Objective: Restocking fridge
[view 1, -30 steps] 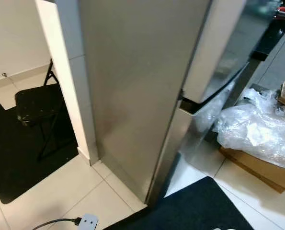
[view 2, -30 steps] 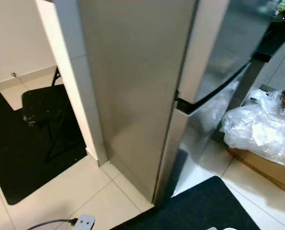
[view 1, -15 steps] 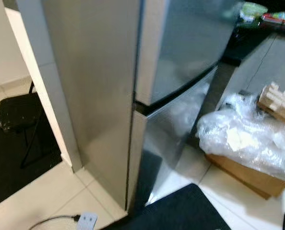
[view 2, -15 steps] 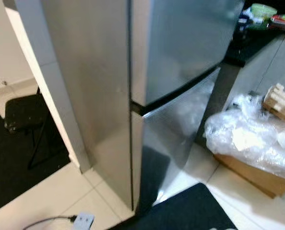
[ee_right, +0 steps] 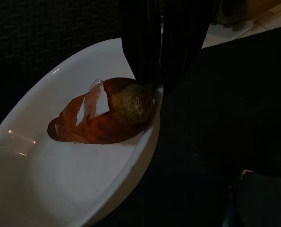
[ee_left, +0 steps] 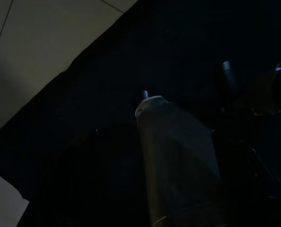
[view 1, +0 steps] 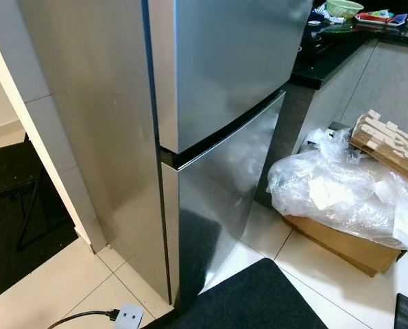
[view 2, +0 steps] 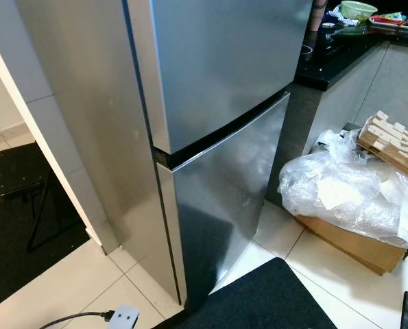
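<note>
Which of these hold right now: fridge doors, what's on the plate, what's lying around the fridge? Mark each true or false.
1. Both doors of the silver steel fridge are shut. True.
2. The white plate, held at its rim by the right gripper, is empty. False: a brown bread roll lies on it.
3. A clear crumpled plastic bag lies on a brown cardboard box to the fridge's right. True.
4. The black folding chair stands to the fridge's right. False: it stands to its left.
5. A dark floor mat lies in front of the fridge. True.
</note>
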Motion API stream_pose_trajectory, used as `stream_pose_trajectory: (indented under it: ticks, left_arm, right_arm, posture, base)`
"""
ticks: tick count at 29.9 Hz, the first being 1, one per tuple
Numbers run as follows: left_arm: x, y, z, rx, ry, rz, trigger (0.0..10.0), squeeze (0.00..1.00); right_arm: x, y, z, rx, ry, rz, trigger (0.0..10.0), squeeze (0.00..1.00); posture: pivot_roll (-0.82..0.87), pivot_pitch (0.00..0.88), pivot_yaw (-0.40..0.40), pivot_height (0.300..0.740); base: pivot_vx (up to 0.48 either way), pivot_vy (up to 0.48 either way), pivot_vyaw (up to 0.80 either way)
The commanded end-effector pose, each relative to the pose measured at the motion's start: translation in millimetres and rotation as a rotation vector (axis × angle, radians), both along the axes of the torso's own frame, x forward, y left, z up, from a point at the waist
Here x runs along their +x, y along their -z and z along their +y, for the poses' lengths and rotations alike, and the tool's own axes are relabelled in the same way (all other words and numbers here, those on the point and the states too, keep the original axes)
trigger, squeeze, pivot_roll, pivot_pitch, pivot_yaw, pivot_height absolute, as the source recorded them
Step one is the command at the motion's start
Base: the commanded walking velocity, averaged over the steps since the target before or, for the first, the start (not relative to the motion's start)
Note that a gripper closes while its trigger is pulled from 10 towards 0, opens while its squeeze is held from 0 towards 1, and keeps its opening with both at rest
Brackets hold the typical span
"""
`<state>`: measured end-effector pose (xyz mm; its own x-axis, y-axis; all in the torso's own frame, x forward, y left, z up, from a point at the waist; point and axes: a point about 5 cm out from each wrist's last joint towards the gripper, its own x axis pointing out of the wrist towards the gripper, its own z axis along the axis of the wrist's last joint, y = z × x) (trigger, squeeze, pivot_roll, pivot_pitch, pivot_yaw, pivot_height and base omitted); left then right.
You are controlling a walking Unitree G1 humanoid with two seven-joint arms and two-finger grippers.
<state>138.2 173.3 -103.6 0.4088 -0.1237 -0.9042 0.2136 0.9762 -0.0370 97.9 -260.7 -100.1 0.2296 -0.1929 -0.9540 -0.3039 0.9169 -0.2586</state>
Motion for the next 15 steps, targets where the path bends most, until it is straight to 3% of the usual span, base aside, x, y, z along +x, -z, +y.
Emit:
stream_pose_trajectory:
  ticks: [1,6,15]
  left_arm:
    - [-4.2,1.4,1.5,0.005,0.007,0.017,10.0,0.0]
    - [-5.5,1.8,2.2,0.011,-0.009,0.015,10.0,0.0]
    - [-5.4,1.3,5.9,0.001,-0.076,-0.001,10.0,0.0]
  right_arm:
    - [2.2,-0.9,-1.1,-0.002,0.001,-0.011,10.0,0.0]
    - [0.6,-0.8,-1.9,-0.002,-0.003,-0.006,10.0,0.0]
    - [0.9,-0.1,0.7,-0.002,-0.02,-0.001,10.0,0.0]
  posture:
    - [0.01,0.0,-0.027,0.74]
    - [0.02,0.0,-0.03,0.74]
    - [0.03,0.0,-0.039,0.74]
  base:
    - [0.0,-0.472,0.0]
    - [0.0,-0.472,0.0]
    - [0.0,0.0,0.0]
